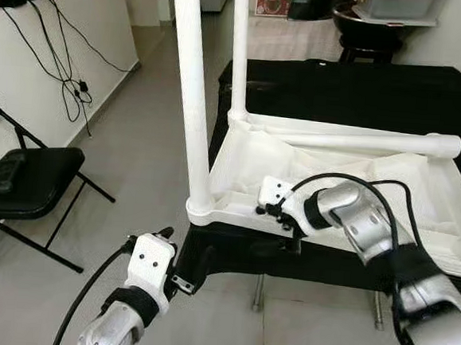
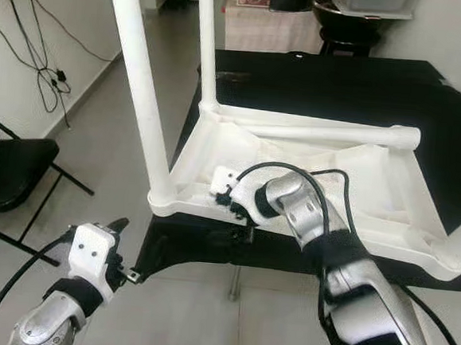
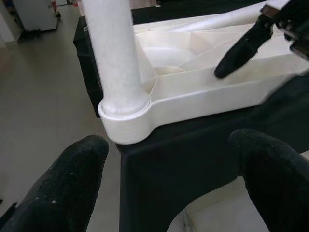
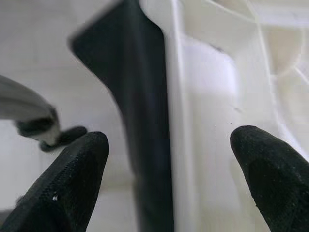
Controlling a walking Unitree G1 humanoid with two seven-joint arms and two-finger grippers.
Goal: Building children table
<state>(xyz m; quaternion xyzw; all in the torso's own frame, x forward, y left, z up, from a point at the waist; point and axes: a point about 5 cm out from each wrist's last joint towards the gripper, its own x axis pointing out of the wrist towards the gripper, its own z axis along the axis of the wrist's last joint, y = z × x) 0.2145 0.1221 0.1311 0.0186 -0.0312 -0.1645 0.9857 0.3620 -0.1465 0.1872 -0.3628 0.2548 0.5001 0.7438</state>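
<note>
Your white plastic children's table (image 1: 338, 177) lies upside down on a low surface draped in black cloth (image 1: 357, 90), its ribbed underside facing up. Three white legs stand upright in its sockets: the near-corner leg (image 1: 191, 89) at the corner closest to your left arm, a second leg (image 1: 238, 49) at the corner behind it, and a third at the near right corner. A fourth leg (image 1: 361, 140) lies flat across the underside, along the far edge. Your right gripper (image 1: 279, 220) is at the table's near rim, just beside the near-corner socket; in the right wrist view its two black fingers (image 4: 72, 179) are spread wide, one on each side of the rim wall, and they hold nothing. Your left gripper (image 1: 177, 258) hangs lower, in front of the cloth-covered edge and below that same corner; its fingers (image 3: 67, 183) are also spread apart and empty, pointing toward the socket. A black folding chair (image 1: 26, 180) stands on the tiled floor (image 1: 136, 149) to your left, near cables (image 1: 67, 72) hanging down the white wall.
</note>
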